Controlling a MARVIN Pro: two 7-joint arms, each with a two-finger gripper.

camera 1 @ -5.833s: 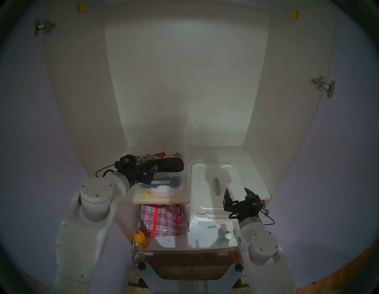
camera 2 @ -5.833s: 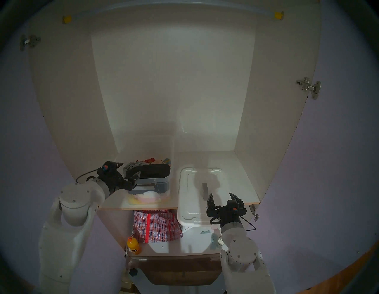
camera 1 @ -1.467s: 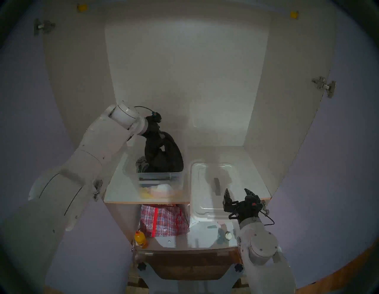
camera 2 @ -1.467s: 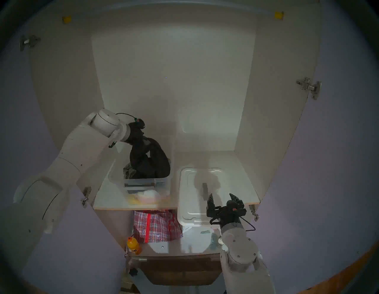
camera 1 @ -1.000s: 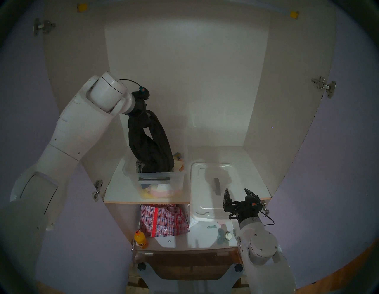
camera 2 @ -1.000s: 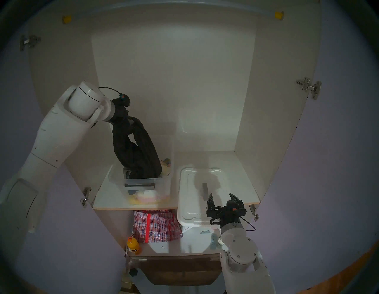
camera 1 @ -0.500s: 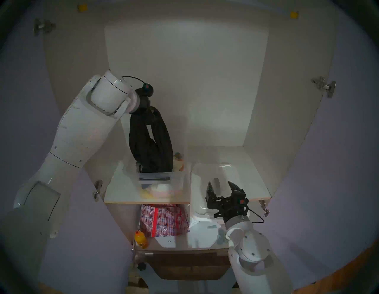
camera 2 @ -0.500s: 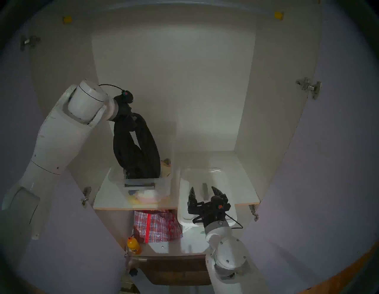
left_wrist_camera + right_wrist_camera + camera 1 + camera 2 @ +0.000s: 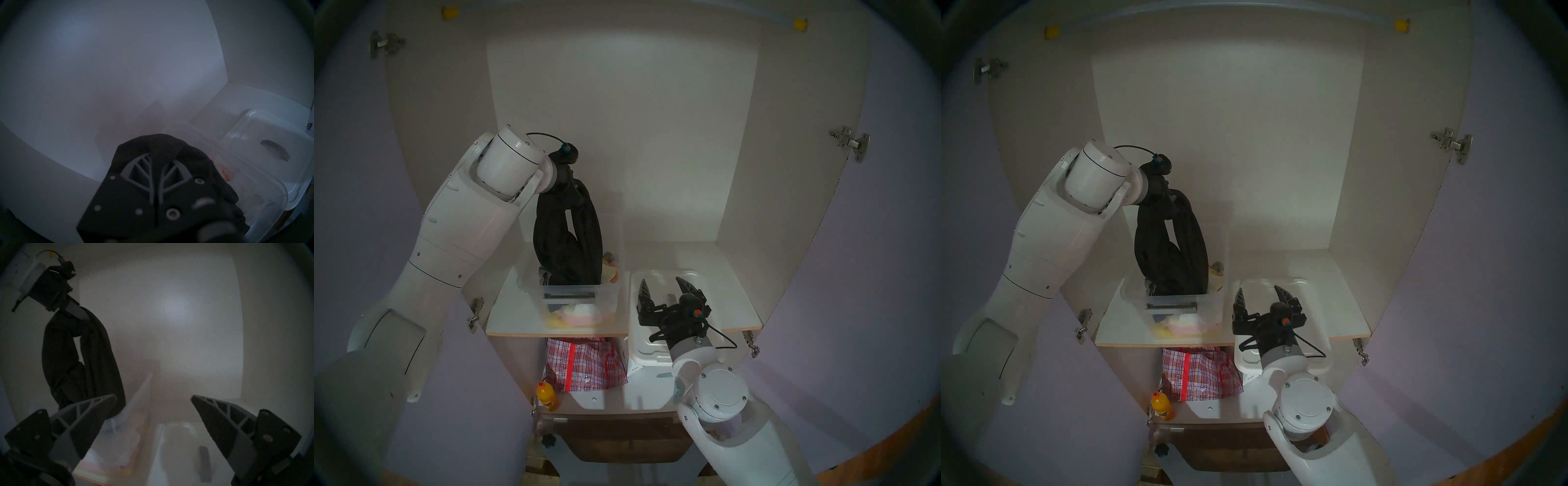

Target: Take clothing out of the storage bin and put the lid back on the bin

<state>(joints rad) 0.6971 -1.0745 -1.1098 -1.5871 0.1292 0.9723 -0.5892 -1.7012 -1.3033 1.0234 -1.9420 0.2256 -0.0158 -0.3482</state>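
Note:
The black clothing (image 9: 566, 244) hangs in a long fold from my left gripper (image 9: 575, 193), which is shut on its top, high above the storage bin (image 9: 605, 298). The garment's lower end still reaches down inside the clear bin. In the left wrist view the cloth (image 9: 161, 144) wraps over the shut fingers. The white lid (image 9: 653, 349) lies flat on the shelf right of the bin, its front end past the shelf edge. My right gripper (image 9: 660, 281) hovers open over the lid, fingers pointing to the back wall, with nothing between them.
A grey garment (image 9: 544, 275) and small coloured cloths (image 9: 609, 264) lie in the bin. On the lower shelf are a red checked bag (image 9: 585, 365) and an orange bottle (image 9: 547, 397). White cabinet walls close in the shelf (image 9: 510, 312) at both sides and the back.
My right gripper has moved forward and left, from the lid's front right corner to above its middle. My left arm has closed its gripper on the black clothing and lifted it.

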